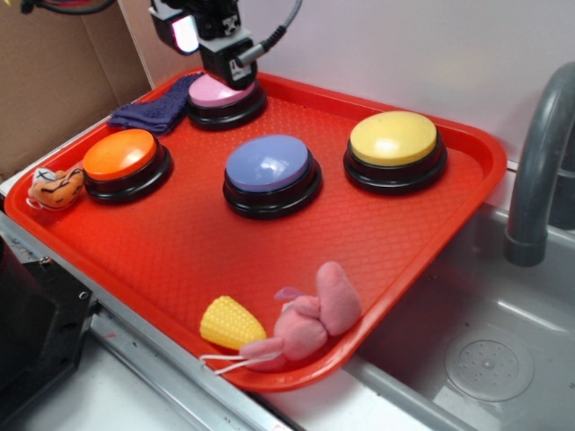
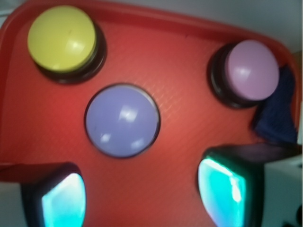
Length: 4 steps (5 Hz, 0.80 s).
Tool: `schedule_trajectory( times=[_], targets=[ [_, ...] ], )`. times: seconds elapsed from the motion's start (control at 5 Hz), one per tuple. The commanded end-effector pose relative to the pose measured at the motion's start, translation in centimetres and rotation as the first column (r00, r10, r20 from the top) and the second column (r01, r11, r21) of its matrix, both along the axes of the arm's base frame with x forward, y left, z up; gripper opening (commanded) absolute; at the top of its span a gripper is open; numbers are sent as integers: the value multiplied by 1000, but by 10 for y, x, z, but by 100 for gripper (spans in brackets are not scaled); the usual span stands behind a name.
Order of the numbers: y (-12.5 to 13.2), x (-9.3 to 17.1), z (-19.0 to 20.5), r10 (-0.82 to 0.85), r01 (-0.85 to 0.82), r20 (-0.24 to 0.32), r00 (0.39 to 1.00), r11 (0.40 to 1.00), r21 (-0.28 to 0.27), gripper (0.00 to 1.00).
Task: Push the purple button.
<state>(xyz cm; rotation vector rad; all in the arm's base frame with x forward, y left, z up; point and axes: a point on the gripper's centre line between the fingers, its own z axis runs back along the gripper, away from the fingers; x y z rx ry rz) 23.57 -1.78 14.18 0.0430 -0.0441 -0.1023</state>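
Ext. view, bottom centre: yellow corn toy [image 1: 231,322] and pink plush [image 1: 310,323] sit touching at the near edge of the red tray [image 1: 171,251]. Left edge of frame: small orange plush [image 1: 56,187] on the tray rim, just beside the orange button [image 1: 124,162]. Centre of frame: the purple button [image 1: 269,172], domed, on black ring base, nothing touching it. Right of it, upper right: yellow button [image 1: 395,148]. Upper left-centre: pink button [image 1: 225,97] w/ dark purple cloth [image 1: 153,111] at its left, gripper [image 1: 222,54] above the pink one. Grey faucet [image 1: 539,162] at right edge, off the tray.

Wrist view: purple button centre-left, fingers [image 2: 222,187] spread wide apart at bottom corners, holding nothing.
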Motion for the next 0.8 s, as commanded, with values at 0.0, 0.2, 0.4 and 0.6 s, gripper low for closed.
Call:
schedule_trajectory(
  times=[0.0, 0.2, 0.4, 0.6],
  targets=[
    [2, -11, 35, 3, -5, 55, 998, 1000, 27, 100],
    [0, -18, 44, -4, -3, 129, 992, 999, 52, 100],
    [-4, -26, 56, -40, 31, 173, 984, 998, 55, 100],
    [-6, -35, 62, -60, 51, 177, 982, 997, 55, 100]
  ],
)
